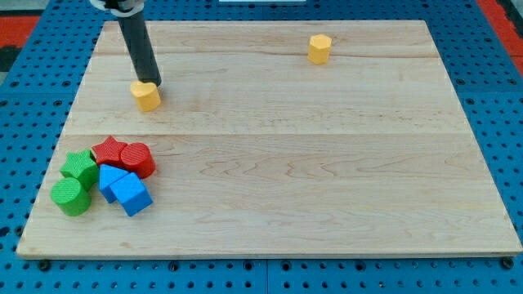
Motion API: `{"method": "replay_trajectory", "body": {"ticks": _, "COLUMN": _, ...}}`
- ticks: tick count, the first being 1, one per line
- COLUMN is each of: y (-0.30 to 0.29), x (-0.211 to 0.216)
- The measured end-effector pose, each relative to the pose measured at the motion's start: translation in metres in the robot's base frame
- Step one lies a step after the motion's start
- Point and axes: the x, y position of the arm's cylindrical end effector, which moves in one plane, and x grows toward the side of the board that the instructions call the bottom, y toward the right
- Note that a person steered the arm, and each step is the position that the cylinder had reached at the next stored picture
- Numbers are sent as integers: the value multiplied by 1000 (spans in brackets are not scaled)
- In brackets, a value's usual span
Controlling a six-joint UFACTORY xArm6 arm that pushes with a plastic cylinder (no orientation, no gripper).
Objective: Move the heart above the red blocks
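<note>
A yellow heart block [147, 95] lies at the view's upper left on the wooden board. My tip [153, 84] touches its top right edge, with the dark rod rising up and to the left. Below it, near the view's lower left, a red star block [109, 151] and a red cylinder [137, 158] sit side by side. The heart is above the red blocks, a short gap away.
A green star block [80, 167] and a green cylinder [71, 197] lie left of the red ones. Two blue blocks [125, 189] touch below the red cylinder. A yellow hexagon block [319, 49] stands at the view's top. The board's left edge [61, 139] is close.
</note>
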Motion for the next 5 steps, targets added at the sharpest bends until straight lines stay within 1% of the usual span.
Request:
{"method": "replay_trajectory", "body": {"ticks": 1, "y": -2, "x": 30}}
{"method": "replay_trajectory", "body": {"ticks": 3, "y": -7, "x": -20}}
{"method": "replay_trajectory", "body": {"ticks": 4, "y": -13, "x": 32}}
{"method": "replay_trajectory", "body": {"ticks": 5, "y": -1, "x": 67}}
